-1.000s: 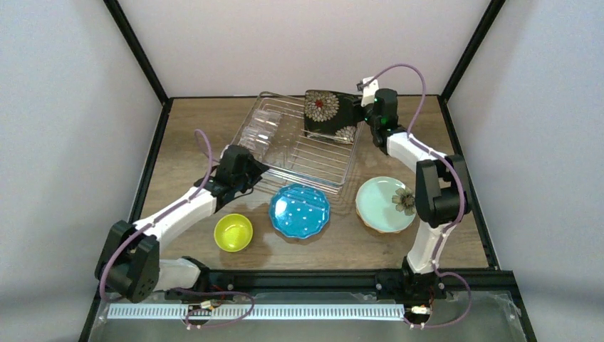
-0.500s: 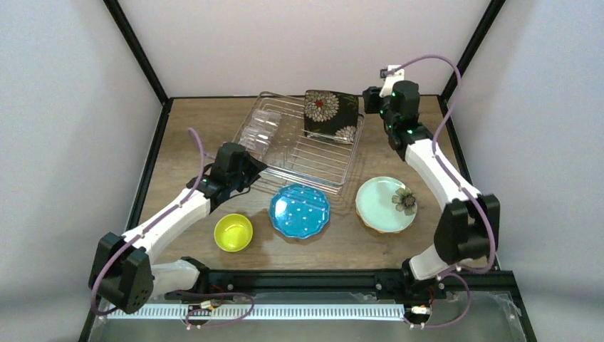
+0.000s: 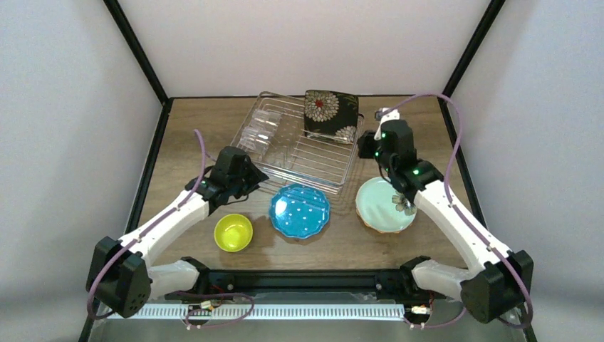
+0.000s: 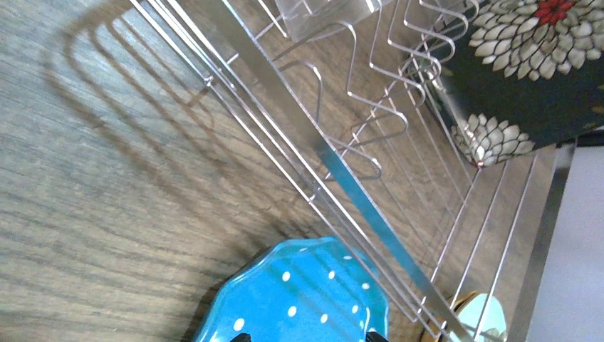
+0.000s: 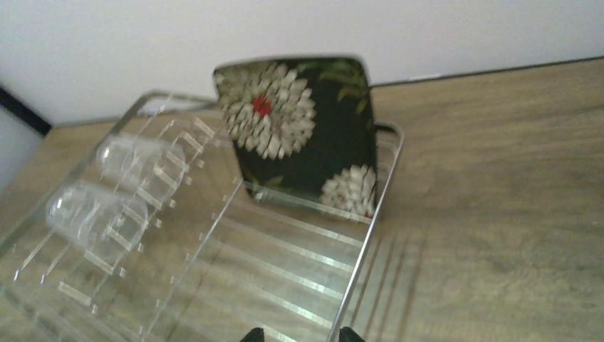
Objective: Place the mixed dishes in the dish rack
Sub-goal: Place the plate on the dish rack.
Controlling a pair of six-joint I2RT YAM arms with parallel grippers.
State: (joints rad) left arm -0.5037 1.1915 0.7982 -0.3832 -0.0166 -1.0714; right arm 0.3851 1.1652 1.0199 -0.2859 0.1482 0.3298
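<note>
The silvery wire dish rack (image 3: 285,160) sits at the table's back middle. The black square floral plate (image 3: 330,114) stands upright in its far right corner. Two clear glasses lie in its left side. The teal white-dotted plate (image 3: 299,211), the yellow-green bowl (image 3: 233,232) and the mint flower plate (image 3: 384,204) lie in front of the rack. An orange rim (image 3: 365,219) shows under the mint plate. My left gripper (image 3: 251,175) is open and empty at the rack's near left rim, above the teal plate's edge (image 4: 299,299). My right gripper (image 3: 365,146) is open and empty over the rack's right rim (image 5: 374,235).
Black frame posts and white walls close in the table on the left, the back and the right. A black rail runs along the near edge. In the right wrist view two clear glasses (image 5: 139,164) lie side by side in the rack's left part.
My right gripper has left the black plate, which stays standing in the rack, swung out to the right and come back nearer, beside the rack's right rim. My left arm barely shifted.
</note>
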